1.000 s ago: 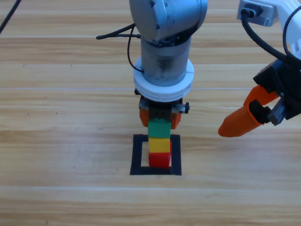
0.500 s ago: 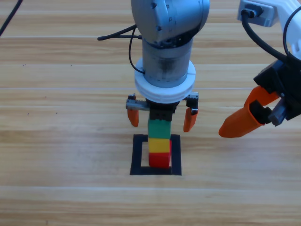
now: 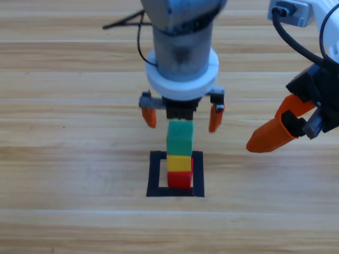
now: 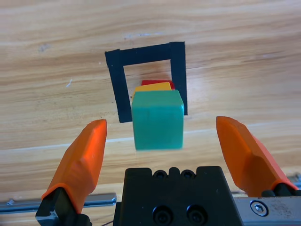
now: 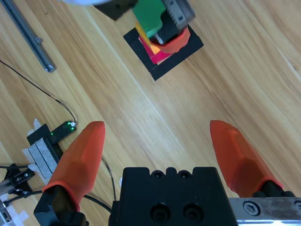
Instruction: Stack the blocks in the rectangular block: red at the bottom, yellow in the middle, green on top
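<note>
My left gripper (image 3: 180, 117), jaws spread wide, has lifted off the green cube (image 3: 179, 139); my right gripper (image 3: 275, 129) waits open at the right.

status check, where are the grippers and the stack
Left gripper open, above stack. Teal-green cube on yellow cube on red cube, inside black tape outline. Right gripper open, parked aside.

No text, label, brand, number or sign could be read in any view; the cubes' faces were plain, the black tape outline was unmarked, and the wooden table showed only its grain.
</note>
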### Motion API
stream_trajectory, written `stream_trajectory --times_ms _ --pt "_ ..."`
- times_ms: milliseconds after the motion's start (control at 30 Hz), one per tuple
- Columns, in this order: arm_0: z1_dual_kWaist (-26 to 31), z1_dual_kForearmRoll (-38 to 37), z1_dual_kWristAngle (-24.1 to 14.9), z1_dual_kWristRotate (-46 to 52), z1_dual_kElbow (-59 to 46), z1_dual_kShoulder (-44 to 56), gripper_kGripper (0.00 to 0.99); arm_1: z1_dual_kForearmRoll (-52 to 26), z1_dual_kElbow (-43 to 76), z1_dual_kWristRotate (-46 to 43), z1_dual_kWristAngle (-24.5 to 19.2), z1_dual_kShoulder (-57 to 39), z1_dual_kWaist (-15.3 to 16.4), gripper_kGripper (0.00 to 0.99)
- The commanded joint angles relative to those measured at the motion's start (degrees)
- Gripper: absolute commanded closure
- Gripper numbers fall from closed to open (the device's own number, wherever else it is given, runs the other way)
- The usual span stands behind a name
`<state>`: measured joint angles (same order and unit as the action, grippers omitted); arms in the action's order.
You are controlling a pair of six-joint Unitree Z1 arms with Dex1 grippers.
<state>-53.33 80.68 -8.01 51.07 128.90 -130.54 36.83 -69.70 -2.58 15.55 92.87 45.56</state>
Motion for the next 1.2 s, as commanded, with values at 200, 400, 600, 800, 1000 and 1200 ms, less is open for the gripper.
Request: stream_trajectory --times_ms 200,400,600,800,1000,1200 --pt "3.6 0.3 -5.1 -4.1 -4.4 20.9 0.000 1.8 -0.6 -0.2 0.8 1.3 -1.4 0.008" --pt "3.2 -4.0 -6.6 -11.3 -17.5 31.0 0.000 1.8 -0.6 -0.2 0.5 1.4 -1.4 0.008" --pt "1.5 -25.0 -3.3 -26.6 -47.3 50.1 0.000 1.9 -0.7 -0.2 0.4 1.4 -1.4 0.008" --pt "-1.2 -29.1 -2.7 -33.5 -54.9 53.7 0.000 1.9 -0.9 -0.2 0.0 1.2 -1.4 0.008" --pt "-4.2 -33.9 -3.0 -34.9 -61.1 54.9 0.000 1.9 -1.0 -0.2 -0.1 1.4 -1.4 0.008" --pt "-4.3 -35.2 -3.2 -36.6 -62.5 55.1 0.000 1.9 -1.1 -0.2 -0.8 1.6 -1.4 0.008"
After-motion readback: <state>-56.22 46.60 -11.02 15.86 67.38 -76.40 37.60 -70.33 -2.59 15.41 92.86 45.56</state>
